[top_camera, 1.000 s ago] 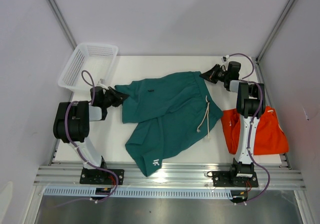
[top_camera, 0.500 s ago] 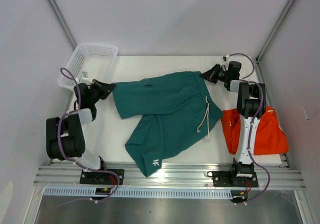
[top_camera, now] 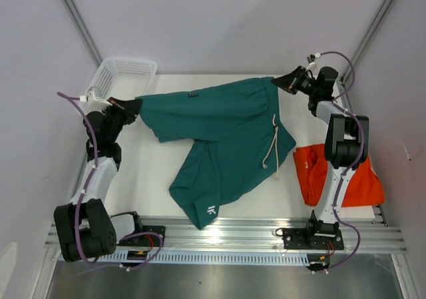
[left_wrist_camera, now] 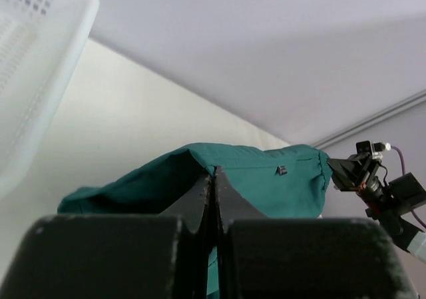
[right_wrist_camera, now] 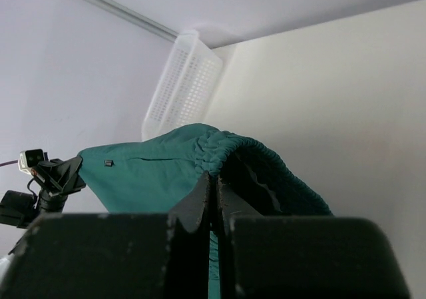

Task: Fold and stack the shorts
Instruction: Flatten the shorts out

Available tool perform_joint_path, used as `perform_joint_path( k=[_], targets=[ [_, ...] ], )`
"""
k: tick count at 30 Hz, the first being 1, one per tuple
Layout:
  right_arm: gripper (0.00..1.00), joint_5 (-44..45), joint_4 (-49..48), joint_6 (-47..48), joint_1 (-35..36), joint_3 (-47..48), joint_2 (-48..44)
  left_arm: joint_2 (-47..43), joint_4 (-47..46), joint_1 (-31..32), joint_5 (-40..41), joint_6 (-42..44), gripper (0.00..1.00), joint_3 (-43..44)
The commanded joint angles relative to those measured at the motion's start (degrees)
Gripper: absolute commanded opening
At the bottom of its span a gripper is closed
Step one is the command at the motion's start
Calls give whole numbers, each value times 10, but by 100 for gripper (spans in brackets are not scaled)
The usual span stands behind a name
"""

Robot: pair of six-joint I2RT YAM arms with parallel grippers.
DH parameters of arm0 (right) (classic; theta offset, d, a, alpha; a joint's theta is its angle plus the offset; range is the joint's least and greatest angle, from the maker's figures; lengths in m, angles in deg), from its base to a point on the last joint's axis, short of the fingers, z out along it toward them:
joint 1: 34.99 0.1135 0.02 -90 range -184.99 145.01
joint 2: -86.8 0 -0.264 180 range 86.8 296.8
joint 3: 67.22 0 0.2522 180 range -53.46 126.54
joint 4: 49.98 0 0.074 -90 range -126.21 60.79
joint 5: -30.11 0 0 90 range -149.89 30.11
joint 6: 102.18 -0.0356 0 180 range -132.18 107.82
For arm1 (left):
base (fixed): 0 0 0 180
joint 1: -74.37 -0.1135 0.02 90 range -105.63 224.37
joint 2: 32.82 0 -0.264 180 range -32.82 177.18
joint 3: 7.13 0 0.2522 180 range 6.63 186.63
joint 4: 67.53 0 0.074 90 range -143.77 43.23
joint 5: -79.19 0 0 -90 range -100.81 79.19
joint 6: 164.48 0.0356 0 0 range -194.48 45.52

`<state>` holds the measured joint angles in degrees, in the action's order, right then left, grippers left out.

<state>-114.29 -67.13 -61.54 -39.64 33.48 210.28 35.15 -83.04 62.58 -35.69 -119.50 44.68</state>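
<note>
Both teal shorts (top_camera: 223,136) ends between fingers (left_wrist_camera: 197,204)

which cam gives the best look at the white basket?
Top external: almost the whole basket shows from above, mesh and rim clear. Left wrist gets only a blurred close-up slice; right wrist shows it small and far off.

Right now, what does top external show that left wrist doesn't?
Only top external: the orange shorts beside the right arm, the drawstring, and the lower leg of the teal shorts. Only left wrist: the left gripper close up, shut on the teal fabric. Both: the teal shorts stretched between the grippers, the basket, and the right gripper at the far corner.
</note>
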Motion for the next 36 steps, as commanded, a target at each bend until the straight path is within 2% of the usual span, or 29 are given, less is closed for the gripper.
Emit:
perform_joint_path(
  k=[1, 10, 15, 19, 20, 22, 23, 26, 30, 33, 36],
  targets=[
    [0, -15, -63, -35, -9, -6, -45, -38, 4, -3, 39, 22, 0, 9],
    [0, -18, -50, -47, -22, -22, -125, -100, 52, -5, 47, 12, 0, 54],
    [0, -23, -55, -61, -24, -41, -188, -154, 133, -6, 45, 13, 0, 114],
    [0, -23, -47, -66, -29, -62, -289, -199, 226, -5, 48, 20, 0, 178],
    [0, -25, -34, -66, -32, -64, -308, -208, 249, -6, 48, 22, 0, 220],
    [0, -26, -13, -55, -38, -72, -351, -229, 311, -6, 46, 30, 0, 250],
    [0, -23, 19, -49, -39, -74, -397, -235, 332, -6, 45, 32, 0, 302],
    [0, -18, 89, -9, -41, -74, -472, -262, 391, -6, 38, 35, 0, 364],
    [0, 23, 190, 50, -41, -71, -629, -303, 453, -6, 33, 42, 0, 470],
    [0, 38, 255, 85, -41, -47, -704, -340, 490, -6, 52, 53, 0, 508],
    [0, 43, 319, 104, -41, -2, -732, -341, 526, -6, 51, 57, 0, 560]
  ],
)
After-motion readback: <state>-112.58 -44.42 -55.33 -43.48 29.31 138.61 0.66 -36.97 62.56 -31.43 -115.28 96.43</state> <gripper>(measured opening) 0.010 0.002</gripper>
